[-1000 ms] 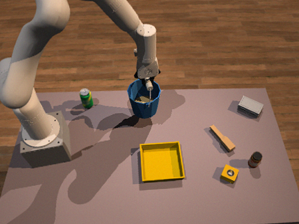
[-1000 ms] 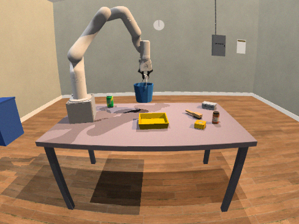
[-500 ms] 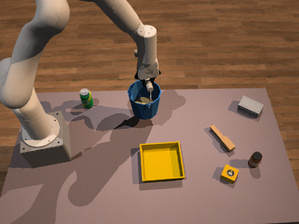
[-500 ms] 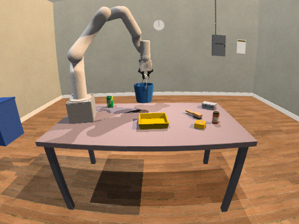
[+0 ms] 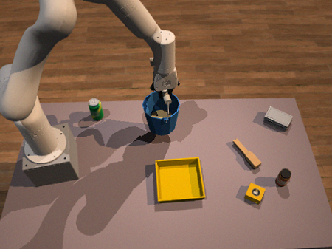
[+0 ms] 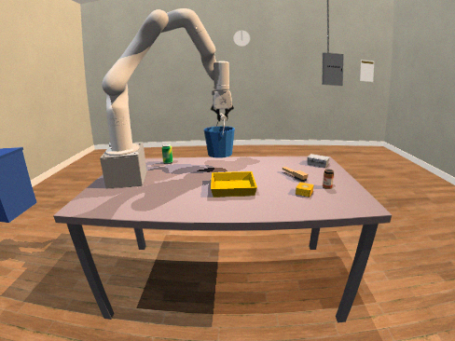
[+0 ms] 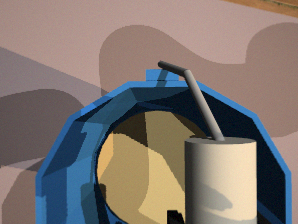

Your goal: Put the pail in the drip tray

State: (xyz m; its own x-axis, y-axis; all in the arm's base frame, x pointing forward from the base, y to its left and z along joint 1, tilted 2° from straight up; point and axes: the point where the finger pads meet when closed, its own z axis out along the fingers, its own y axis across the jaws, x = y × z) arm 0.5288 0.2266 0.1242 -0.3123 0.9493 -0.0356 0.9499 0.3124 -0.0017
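Observation:
The blue pail (image 5: 162, 116) hangs upright from its wire handle, a little above the table near the back edge. It also shows in the exterior view (image 6: 219, 141) and fills the wrist view (image 7: 150, 160), where I see its tan inside floor. My gripper (image 5: 166, 96) points straight down over the pail (image 6: 223, 116) and is shut on the cream cylindrical grip (image 7: 220, 180) of the handle. The yellow drip tray (image 5: 179, 179) lies empty on the table, in front of the pail and apart from it; it also shows in the exterior view (image 6: 233, 184).
A green can (image 5: 95, 109) stands to the left of the pail. The robot base (image 5: 48, 155) is at the table's left. To the right lie a wooden brush (image 5: 247, 153), a grey box (image 5: 278, 117), a dark jar (image 5: 283, 177) and a small yellow block (image 5: 254, 193).

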